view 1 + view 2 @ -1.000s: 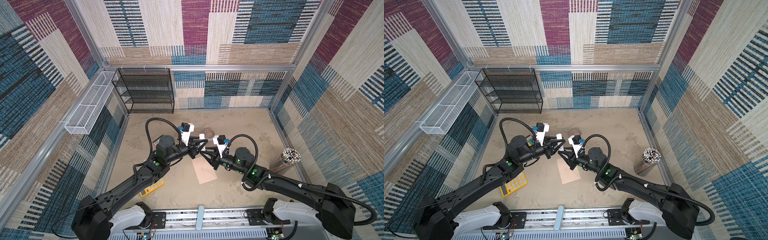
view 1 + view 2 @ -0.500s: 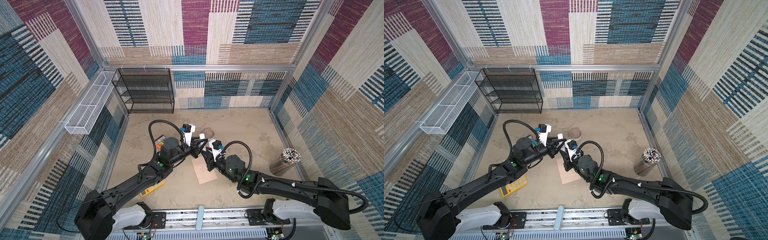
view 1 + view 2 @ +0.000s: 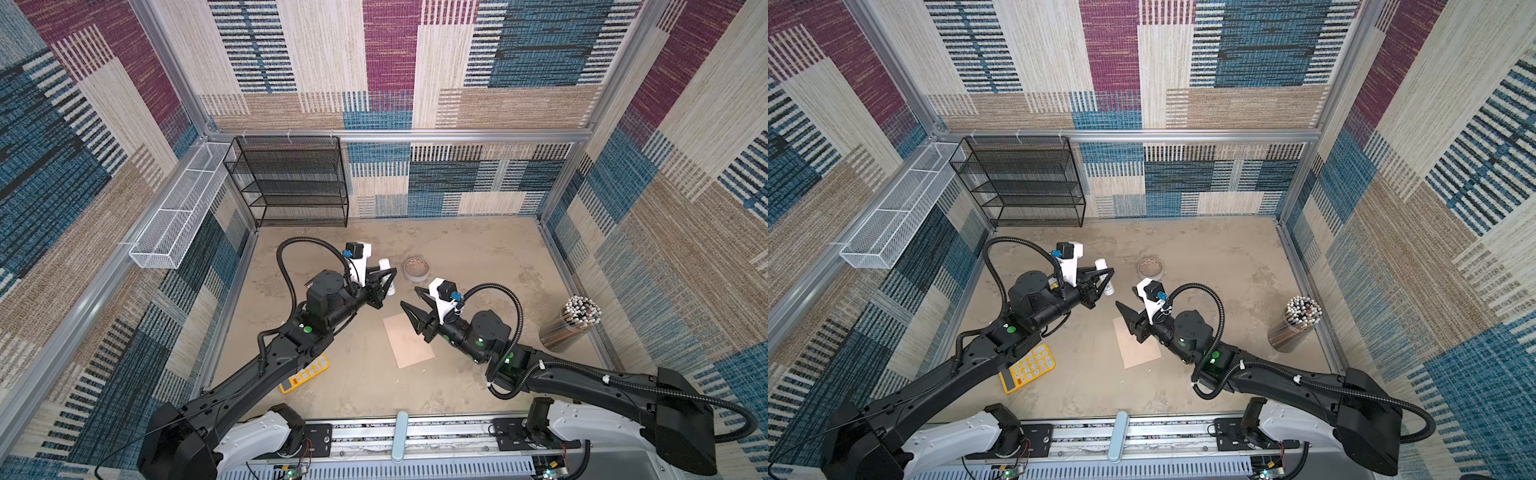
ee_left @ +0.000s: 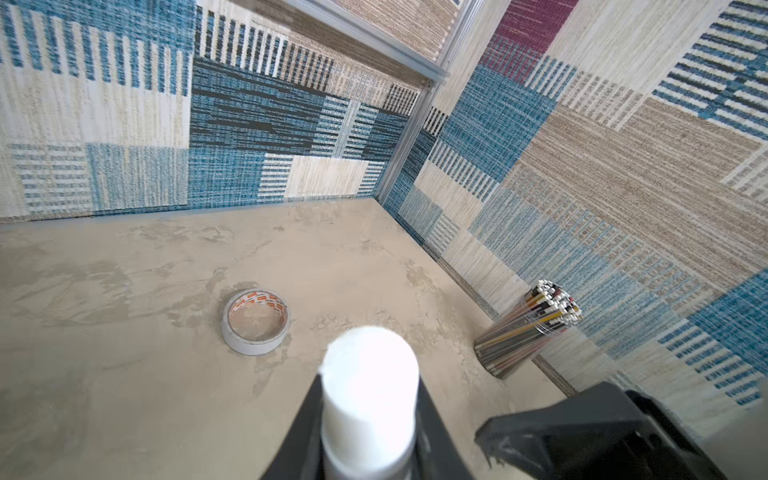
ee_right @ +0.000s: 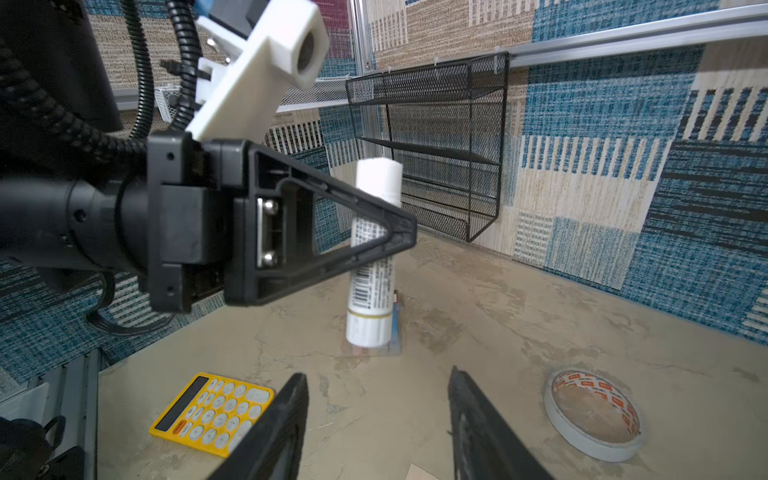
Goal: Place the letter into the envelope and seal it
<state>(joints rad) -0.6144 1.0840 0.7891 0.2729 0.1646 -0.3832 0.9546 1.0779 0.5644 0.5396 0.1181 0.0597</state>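
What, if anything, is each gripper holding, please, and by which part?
The left gripper holds the white glue stick around its middle; right gripper holds nothing.

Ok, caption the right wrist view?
Left gripper holds a glue stick; right gripper open, empty; calculator and tape on table.

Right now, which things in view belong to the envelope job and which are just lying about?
Job: envelope, lying flat; glue stick, clamped in the left gripper; right gripper, open beside the envelope. The letter is not visible.
Lying about: tape roll, yellow calculator, pencil cup, black mesh rack, white wire basket.
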